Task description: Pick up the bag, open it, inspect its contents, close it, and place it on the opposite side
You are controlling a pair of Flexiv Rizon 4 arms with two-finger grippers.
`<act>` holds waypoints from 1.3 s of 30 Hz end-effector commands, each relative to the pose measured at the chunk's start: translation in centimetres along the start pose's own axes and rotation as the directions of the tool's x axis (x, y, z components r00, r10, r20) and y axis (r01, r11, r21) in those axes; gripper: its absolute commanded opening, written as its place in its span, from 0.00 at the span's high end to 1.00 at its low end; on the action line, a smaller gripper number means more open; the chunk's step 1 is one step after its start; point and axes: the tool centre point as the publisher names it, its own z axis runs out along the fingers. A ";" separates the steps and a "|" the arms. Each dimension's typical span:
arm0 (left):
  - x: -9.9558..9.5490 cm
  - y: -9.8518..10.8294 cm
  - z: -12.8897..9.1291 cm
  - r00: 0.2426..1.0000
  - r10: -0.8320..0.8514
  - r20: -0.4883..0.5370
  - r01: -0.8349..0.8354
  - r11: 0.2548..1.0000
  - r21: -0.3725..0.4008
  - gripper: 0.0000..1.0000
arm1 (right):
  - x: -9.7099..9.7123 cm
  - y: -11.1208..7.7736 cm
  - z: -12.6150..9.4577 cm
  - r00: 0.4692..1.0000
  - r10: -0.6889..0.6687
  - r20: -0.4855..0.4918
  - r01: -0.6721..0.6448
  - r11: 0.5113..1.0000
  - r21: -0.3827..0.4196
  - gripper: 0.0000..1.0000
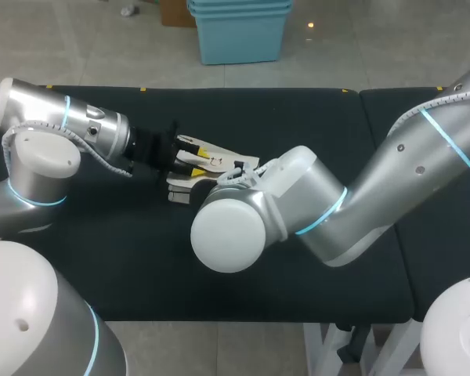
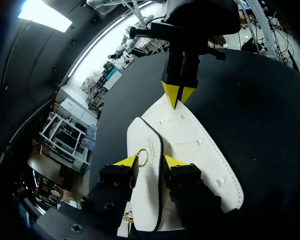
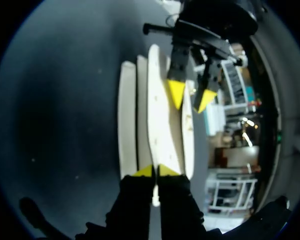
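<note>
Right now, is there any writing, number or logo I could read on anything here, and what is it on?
Flap of the bag: one faint, tiny line near its tip that may be print, too small to read.
Everywhere else in the three views: no words, numbers or signs can be made out.

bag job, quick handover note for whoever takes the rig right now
Left gripper: opening around the bag at its flap, by the gold ring.
Right gripper: shut on the bag's far end.
Bag is at the middle of the table, between both arms.
Done: gripped by the right.
To do: open, inspect, close, place on the opposite side; contents not visible.
</note>
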 end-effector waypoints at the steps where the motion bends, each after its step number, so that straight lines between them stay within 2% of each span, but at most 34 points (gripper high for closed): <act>1: -0.3 -0.7 -1.3 1.000 0.009 0.012 -0.009 1.000 0.009 0.00 | 0.0 0.3 -0.7 1.000 -0.003 0.008 0.003 1.000 0.003 0.02; 6: -1.2 -1.8 -2.9 1.000 0.003 0.011 -0.003 0.999 0.034 0.00 | -0.6 0.0 -2.2 1.000 -0.007 0.009 0.007 1.000 0.002 0.00; 10: -2.0 -2.1 -3.8 0.998 -0.065 -0.023 0.066 0.998 0.009 0.00 | -1.6 -0.4 -3.9 0.999 -0.029 -0.029 0.029 1.000 0.001 0.00; 18: -4.0 -2.4 -5.7 0.938 -0.318 -0.139 0.299 0.944 -0.140 0.00 | -5.1 -1.7 -6.3 0.981 -0.072 -0.180 0.079 0.996 0.033 0.00; 25: -3.9 -2.2 -6.6 0.793 -0.565 -0.228 0.513 0.821 -0.251 0.00 | -7.5 -2.5 -7.2 0.929 0.003 -0.371 -0.010 1.000 -0.015 0.00; 27: -3.5 -2.4 -6.9 0.775 -0.582 -0.247 0.499 0.803 -0.325 0.00 | -8.0 -2.7 -7.2 0.905 0.014 -0.426 -0.043 0.997 -0.057 0.00; 28: -3.3 -2.6 -7.2 0.799 -0.556 -0.228 0.431 0.795 -0.426 0.00 | -8.2 -2.8 -7.2 0.899 -0.006 -0.438 -0.026 0.997 -0.067 0.00; 39: -3.3 -2.6 -7.2 0.799 -0.556 -0.228 0.431 0.795 -0.426 0.00 | -8.2 -2.8 -7.2 0.899 -0.006 -0.438 -0.026 0.997 -0.067 0.00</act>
